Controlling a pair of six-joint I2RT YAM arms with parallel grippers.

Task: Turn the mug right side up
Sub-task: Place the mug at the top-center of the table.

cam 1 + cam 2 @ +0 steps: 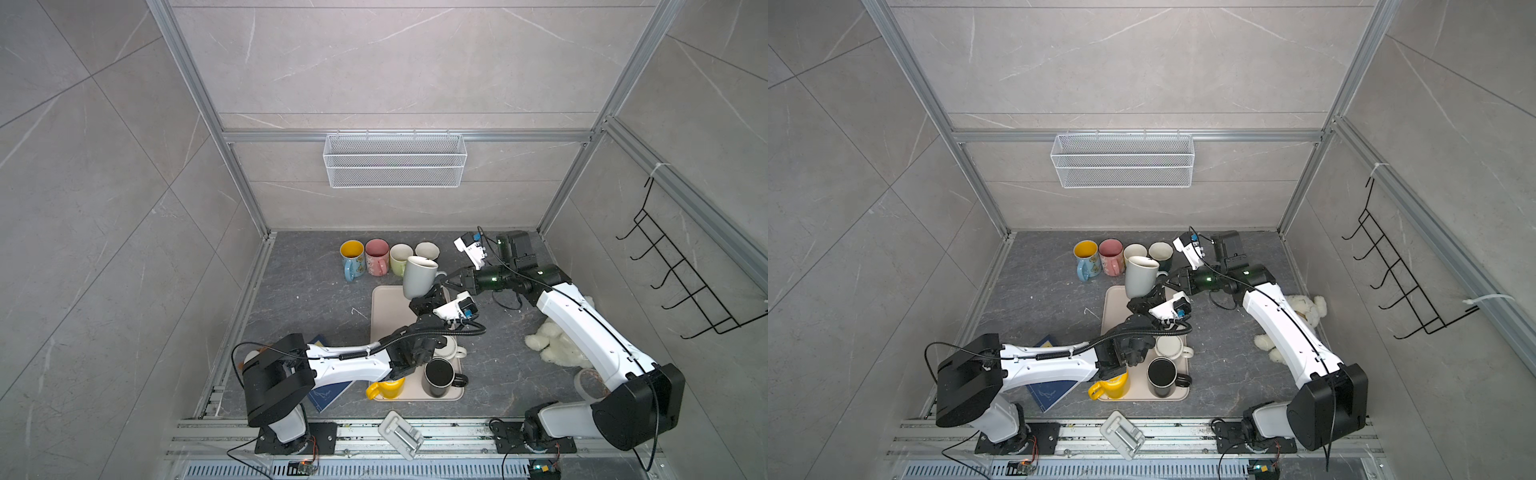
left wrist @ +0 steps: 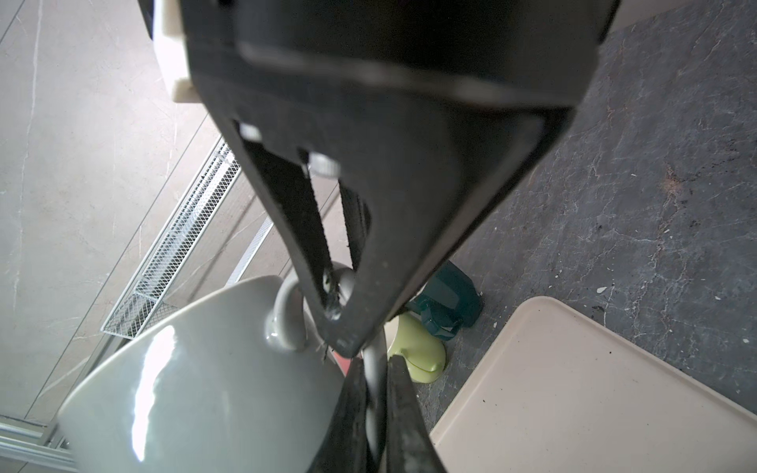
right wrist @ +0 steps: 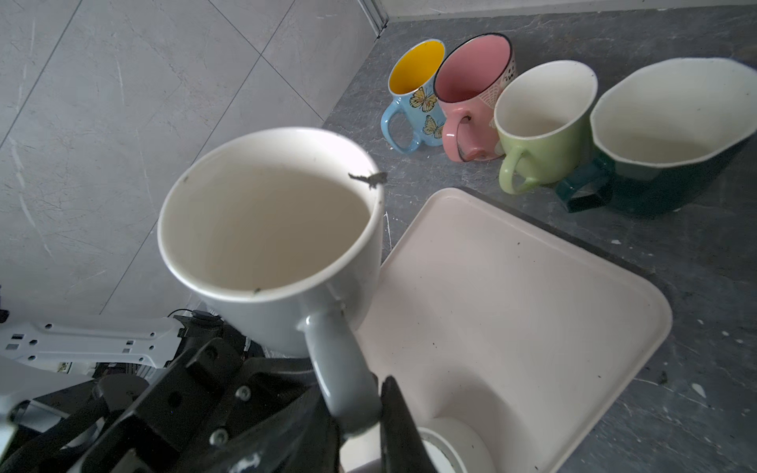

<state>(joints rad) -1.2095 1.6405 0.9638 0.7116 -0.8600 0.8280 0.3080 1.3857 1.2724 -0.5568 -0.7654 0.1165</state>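
**Mug aloft, both sets of jaws at its handle**

My left jaws are clenched on the lower run of the handle (image 3: 344, 381) of the mug (image 1: 417, 278), fingers (image 2: 403, 417) pinching it from both sides. My right jaws are nearly closed astride the handle's top arch; can't tell if they're actually clamping.

The mug hangs over the far end of the tray (image 1: 388, 307), clear of the worktop (image 1: 316, 299), mouth up and a bit tilted. It has glossy grey glaze outside, off-white inside, a body tapering to the base, a round loop handle and a dark fleck on the rim. Tray: matte beige, rounded corners. Worktop: dark, veined stone look.

My left arm (image 1: 349, 365) is stretched forward over the tray, wrist kinked upward. My right arm (image 1: 582, 328) is raised and reaching forward, wrist turned sideways toward the handle.
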